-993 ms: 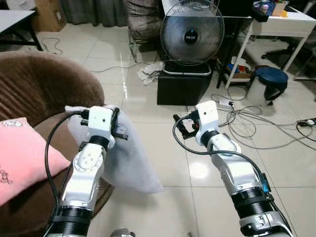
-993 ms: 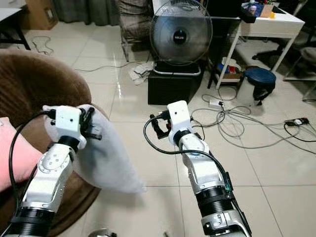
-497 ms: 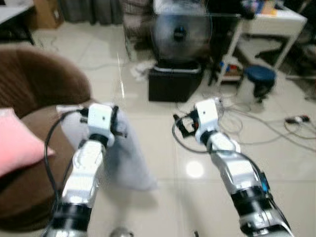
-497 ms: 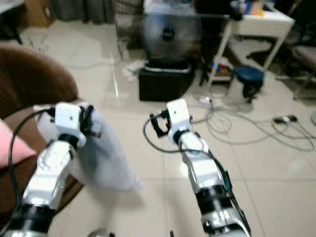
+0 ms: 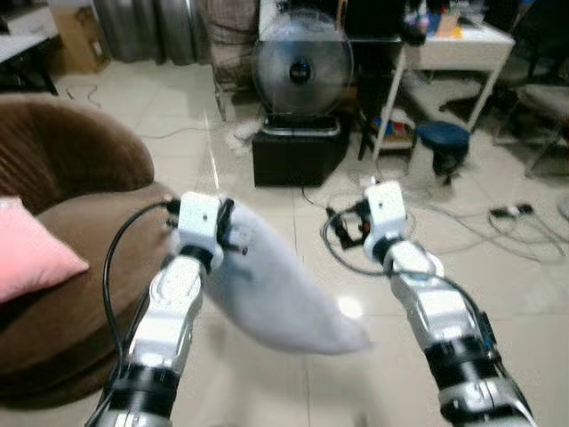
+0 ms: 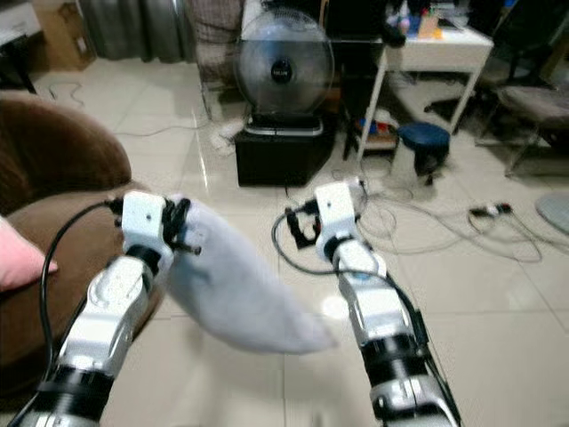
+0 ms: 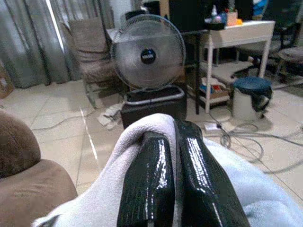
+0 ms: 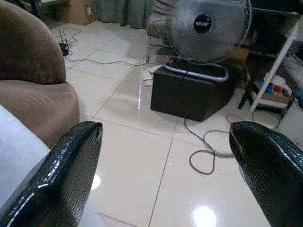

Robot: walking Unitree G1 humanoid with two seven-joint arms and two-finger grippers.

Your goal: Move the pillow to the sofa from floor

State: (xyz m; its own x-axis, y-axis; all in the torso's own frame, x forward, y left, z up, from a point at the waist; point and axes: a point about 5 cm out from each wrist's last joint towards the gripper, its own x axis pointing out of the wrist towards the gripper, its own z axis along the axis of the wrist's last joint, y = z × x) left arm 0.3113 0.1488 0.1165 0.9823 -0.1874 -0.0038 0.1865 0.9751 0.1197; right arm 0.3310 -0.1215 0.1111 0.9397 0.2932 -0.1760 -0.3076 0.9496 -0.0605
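Note:
A pale grey-white pillow (image 5: pixel 280 294) hangs in the air above the tiled floor, held at its upper corner by my left gripper (image 5: pixel 233 233), which is shut on it. In the left wrist view the two black fingers (image 7: pixel 189 175) pinch a fold of the pillow (image 7: pixel 142 130). The brown sofa (image 5: pixel 76 205) is to the left, its seat just beside the pillow. My right gripper (image 5: pixel 345 228) hovers to the right of the pillow, open and holding nothing; its fingers (image 8: pixel 61 175) stand wide apart.
A pink cushion (image 5: pixel 31 253) lies on the sofa seat. A standing fan (image 5: pixel 300 67) on a black box (image 5: pixel 298 156) stands ahead. Cables (image 5: pixel 462 227), a blue stool (image 5: pixel 442 142) and a white desk (image 5: pixel 449 40) are at the right.
The camera has swung to the right, shifting the whole scene. The pillow now swings out to the right and hangs at about the same height, still in my left gripper.

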